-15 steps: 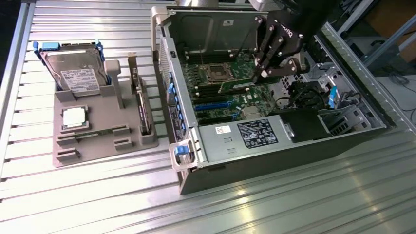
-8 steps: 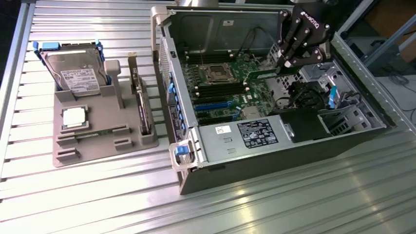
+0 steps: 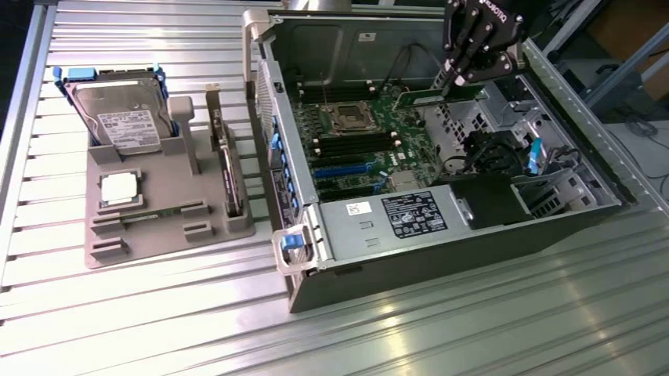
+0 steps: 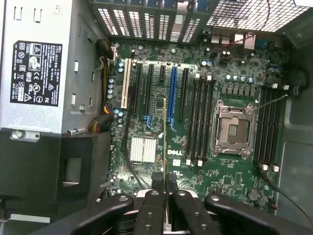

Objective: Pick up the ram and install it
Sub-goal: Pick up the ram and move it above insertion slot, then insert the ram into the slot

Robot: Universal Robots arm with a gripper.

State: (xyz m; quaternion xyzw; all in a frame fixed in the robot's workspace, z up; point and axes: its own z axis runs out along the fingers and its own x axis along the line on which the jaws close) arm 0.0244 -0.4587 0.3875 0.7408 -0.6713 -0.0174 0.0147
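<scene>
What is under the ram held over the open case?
The motherboard: expansion slots and a silver heatsink lie below the ram in the gripper. The strip of board right behind its edge is covered.

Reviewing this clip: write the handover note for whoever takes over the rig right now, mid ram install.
Hand: shut on the ram.
Ram: held in the air over the motherboard, inside the open computer case; it sits in no slot.
Done: ram picked up and brought over the case.
Left: seating it. The black memory slots beside the processor socket look empty.
</scene>
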